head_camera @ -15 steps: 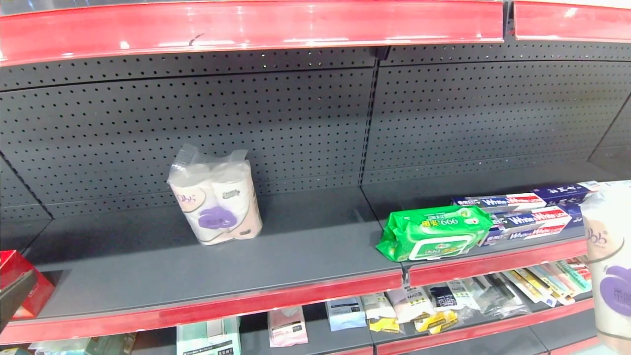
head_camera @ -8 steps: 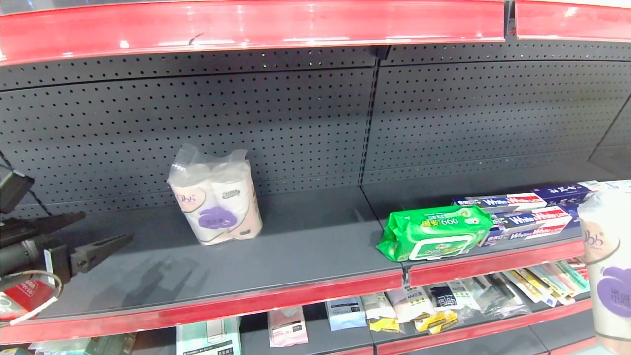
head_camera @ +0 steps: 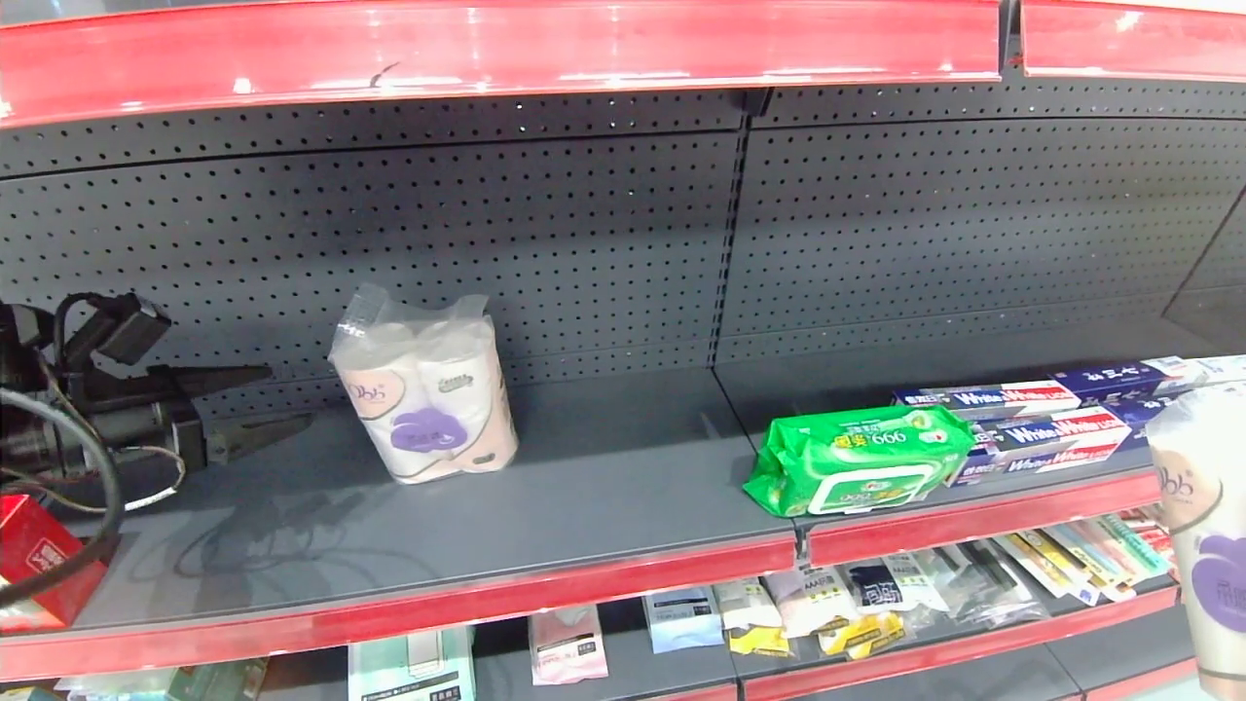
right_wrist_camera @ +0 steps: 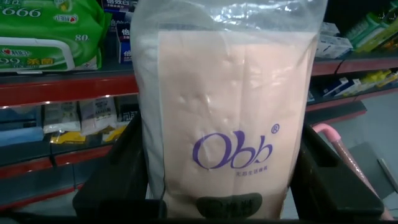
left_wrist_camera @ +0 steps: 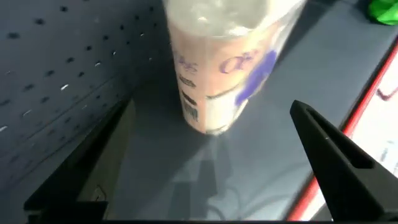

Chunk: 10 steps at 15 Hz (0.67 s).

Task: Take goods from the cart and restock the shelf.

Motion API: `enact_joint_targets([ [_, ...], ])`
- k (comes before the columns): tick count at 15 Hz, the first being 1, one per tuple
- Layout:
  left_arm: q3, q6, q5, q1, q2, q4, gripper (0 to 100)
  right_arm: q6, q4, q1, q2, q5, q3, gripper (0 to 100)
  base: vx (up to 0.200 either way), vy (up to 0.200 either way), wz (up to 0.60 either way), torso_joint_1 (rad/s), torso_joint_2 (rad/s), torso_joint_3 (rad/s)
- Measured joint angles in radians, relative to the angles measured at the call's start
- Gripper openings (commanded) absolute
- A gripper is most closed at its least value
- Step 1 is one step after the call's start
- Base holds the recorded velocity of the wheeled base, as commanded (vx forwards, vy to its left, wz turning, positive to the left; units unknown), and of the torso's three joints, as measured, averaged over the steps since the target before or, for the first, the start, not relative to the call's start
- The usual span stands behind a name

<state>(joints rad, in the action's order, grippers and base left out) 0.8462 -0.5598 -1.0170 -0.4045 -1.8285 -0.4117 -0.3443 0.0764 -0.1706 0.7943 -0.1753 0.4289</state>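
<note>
A pack of toilet rolls point(head_camera: 423, 399) in clear wrap stands upright on the grey shelf point(head_camera: 604, 487), left of the middle. My left gripper point(head_camera: 290, 394) hangs over the shelf just left of that pack, open and empty. In the left wrist view the same pack point(left_wrist_camera: 217, 68) stands a little beyond the gripper point(left_wrist_camera: 211, 109), apart from the spread fingers point(left_wrist_camera: 336, 162). A second pack of toilet rolls point(head_camera: 1202, 516) sits at the right edge, in front of the shelf and lower. My right gripper point(right_wrist_camera: 224, 186) is shut on it point(right_wrist_camera: 227, 112), a finger on each side.
A green pack of wet wipes point(head_camera: 857, 458) and several toothpaste boxes point(head_camera: 1042, 424) lie on the shelf's right part. A red box point(head_camera: 39, 565) sits at the far left. Small goods point(head_camera: 827, 604) fill the shelf below. Bare shelf lies between the standing pack and the wipes.
My left gripper has come in from the left, gone down and moved right toward the standing pack. The pack in my right gripper has sunk slightly at the right edge.
</note>
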Motion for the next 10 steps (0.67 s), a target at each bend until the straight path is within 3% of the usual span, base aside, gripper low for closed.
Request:
enact_joint_targets([
  [6,0.129,-0.009,-0.139,0.015,-0.174,0.000,100,-0.009,0.010,-0.001,0.023,-0.023,0.001,0,0.000,0.000,0.00,0.000,0.00,0.000],
  [10,0.219,-0.009,-0.223,0.058,-0.246,-0.003,100,-0.008,0.008,-0.001,0.033,-0.025,0.001,0,0.000,0.000,0.00,0.000,0.00,0.000],
])
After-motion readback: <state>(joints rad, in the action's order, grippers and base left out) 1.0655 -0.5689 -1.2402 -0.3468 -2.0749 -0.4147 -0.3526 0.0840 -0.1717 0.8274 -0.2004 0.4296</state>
